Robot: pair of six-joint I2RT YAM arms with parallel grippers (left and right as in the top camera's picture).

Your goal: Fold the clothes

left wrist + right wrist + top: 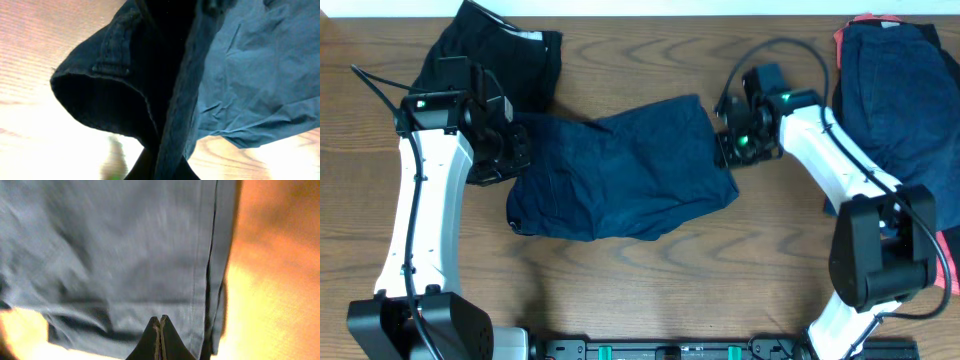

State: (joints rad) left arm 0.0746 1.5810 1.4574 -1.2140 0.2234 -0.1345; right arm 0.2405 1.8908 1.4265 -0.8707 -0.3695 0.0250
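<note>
A pair of navy shorts (620, 170) lies spread across the middle of the table. My left gripper (510, 155) is shut on their left end. In the left wrist view the dark waistband (115, 67) with its belt loop hangs out of the left gripper (165, 170), lifted off the wood. My right gripper (730, 150) is at the shorts' right edge. Its fingertips (155, 330) are pressed together on the near edge of the navy shorts (125, 245), beside a hem seam. A black garment (510, 50) lies at the back left.
A pile of navy clothes (900, 90) sits at the back right, with a coral-pink piece (855, 28) showing under it. The wooden table (650, 290) shows bare wood in front of the shorts.
</note>
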